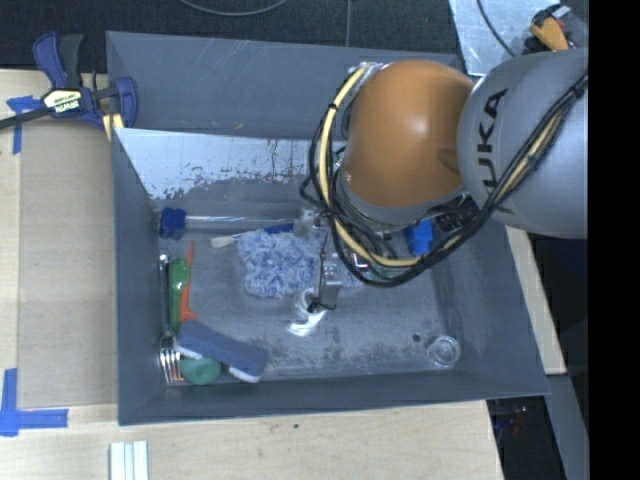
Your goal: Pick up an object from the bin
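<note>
**Mia:** Where is the end effector [318,306]?

**Tom:** It is low down in the middle of the bin [400,313], under the arm's big orange cover. A small white thing [301,326] lies right below it, on the bin floor.

**Mia:** Is it open or closed?

**Tom:** I cannot tell. It is dark down there. I would not say it holds anything.

**Mia:** What is next to the white thing?

**Tom:** A blue woolly lump [270,263] lies just beside it, on the far left side. I cannot tell if the two touch.

**Mia:** So how should the pick go?

**Tom:** I think it should go straight down with the white thing right in the middle. It should keep off the woolly lump, or the wool may come up too. Then it should close gently, because the white thing looks light and could slide away.

**Mia:** Which way does the white thing point?

**Tom:** It lies flat and looks a bit longer from left to right. It is too small to be sure. If that is so, squeezing from the near and far sides should work best.

**Mia:** Is anything else in the way?

**Tom:** No. The blue block [222,351] at the near left and the clear round thing [443,349] at the near right are well apart from it.
</note>
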Controlling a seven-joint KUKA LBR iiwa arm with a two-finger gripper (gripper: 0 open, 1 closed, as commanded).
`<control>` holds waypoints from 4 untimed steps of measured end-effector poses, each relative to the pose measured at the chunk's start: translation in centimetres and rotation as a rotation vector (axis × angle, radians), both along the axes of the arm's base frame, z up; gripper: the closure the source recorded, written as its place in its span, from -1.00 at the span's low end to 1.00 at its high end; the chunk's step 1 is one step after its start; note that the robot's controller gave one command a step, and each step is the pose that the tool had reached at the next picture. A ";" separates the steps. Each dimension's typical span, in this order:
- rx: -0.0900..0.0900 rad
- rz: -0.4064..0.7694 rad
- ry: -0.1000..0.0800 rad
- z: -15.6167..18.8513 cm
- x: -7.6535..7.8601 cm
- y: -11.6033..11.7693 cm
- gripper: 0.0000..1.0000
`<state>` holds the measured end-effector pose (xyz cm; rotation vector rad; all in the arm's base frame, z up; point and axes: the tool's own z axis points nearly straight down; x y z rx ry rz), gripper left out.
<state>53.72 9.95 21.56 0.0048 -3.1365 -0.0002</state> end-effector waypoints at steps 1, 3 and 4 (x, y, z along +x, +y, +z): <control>0.001 -0.004 -0.008 0.4 0.2 -0.1 -1.00; 0.002 0.041 -0.017 -14.5 8.4 -4.4 -1.00; 0.004 0.186 -0.010 -14.7 9.4 -5.4 -1.00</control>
